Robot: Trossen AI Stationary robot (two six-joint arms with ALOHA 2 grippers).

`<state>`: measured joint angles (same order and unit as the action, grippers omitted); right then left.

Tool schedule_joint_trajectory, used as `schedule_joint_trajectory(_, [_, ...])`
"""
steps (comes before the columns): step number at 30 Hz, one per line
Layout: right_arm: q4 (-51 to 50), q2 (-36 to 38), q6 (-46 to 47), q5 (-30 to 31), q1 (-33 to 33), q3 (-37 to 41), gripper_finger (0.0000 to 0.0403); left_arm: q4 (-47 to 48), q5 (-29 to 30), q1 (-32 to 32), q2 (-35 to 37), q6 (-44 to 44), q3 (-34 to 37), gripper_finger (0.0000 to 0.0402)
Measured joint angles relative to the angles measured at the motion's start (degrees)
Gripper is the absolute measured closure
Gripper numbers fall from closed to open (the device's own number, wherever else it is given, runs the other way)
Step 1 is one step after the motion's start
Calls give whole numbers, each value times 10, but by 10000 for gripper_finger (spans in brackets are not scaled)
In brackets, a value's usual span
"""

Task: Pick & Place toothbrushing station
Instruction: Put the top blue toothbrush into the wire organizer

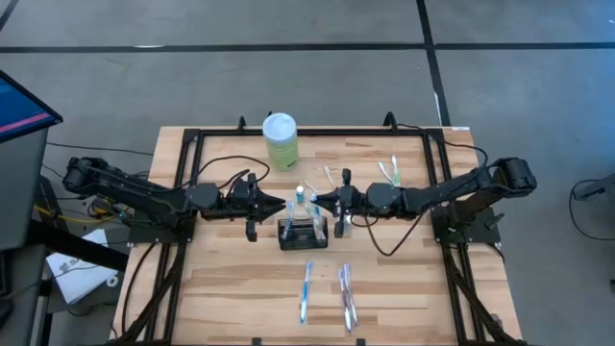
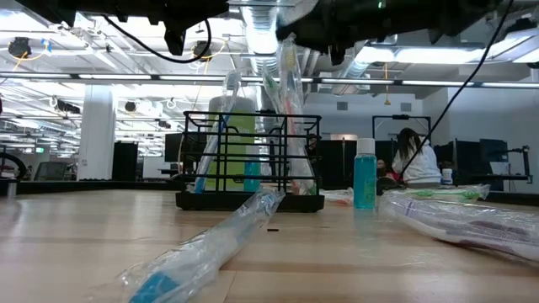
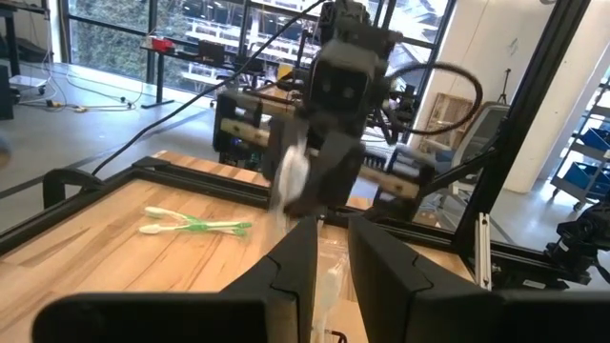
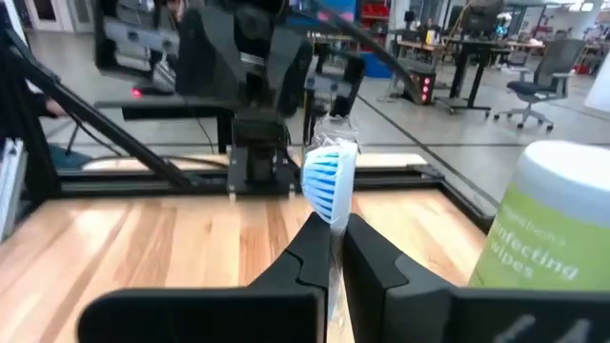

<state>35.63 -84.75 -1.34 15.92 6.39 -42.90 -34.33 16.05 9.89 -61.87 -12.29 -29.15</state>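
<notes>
The toothbrushing station, a black wire caddy (image 1: pixel 303 234) (image 2: pixel 249 200), stands at the table's middle with wrapped toothbrushes upright in it. My right gripper (image 1: pixel 318 202) (image 4: pixel 334 243) reaches level over it from the right, shut on a clear-wrapped toothbrush with a blue-and-white head (image 4: pixel 330 181). My left gripper (image 1: pixel 285 204) (image 3: pixel 331 252) reaches level from the left, facing the right one, nearly shut. In the low view a wrapped brush (image 2: pixel 227 126) leans in the caddy's left part. My left gripper comes level from the table's left. Whether any part of a brush or its wrapping lies between its two fingers I cannot tell. My right gripper pinches the wrapped toothbrush just below its bristle head (image 4: pixel 332 217), level from the table's right, fingers across the brush. The head sticks up past the fingertips. The handle (image 2: pixel 290 109) hangs down inside the caddy's walls.
A pale green canister with a white cap (image 1: pixel 280 140) (image 4: pixel 548 238) stands behind the caddy. Three wrapped toothbrushes (image 1: pixel 307 288) (image 1: pixel 347 296) lie near the front edge, and green ones (image 1: pixel 389 173) at the back right. A small blue bottle (image 2: pixel 364 172) stands right of the caddy.
</notes>
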Motion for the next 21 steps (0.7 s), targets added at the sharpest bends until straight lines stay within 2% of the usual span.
schedule_joint_trajectory(8, [11, -45, 12, 7, 1, 1, 398, 0, 0, 0, 0, 0, 0, 344])
schedule_joint_trajectory(15, [5, -46, 12, 22, 7, 2, 399, 0, 0, 0, 0, 0, 0, 344])
schedule_joint_trajectory(21, [79, -42, 39, 22, 8, 62, 399, 0, 0, 0, 0, 0, 0, 344])
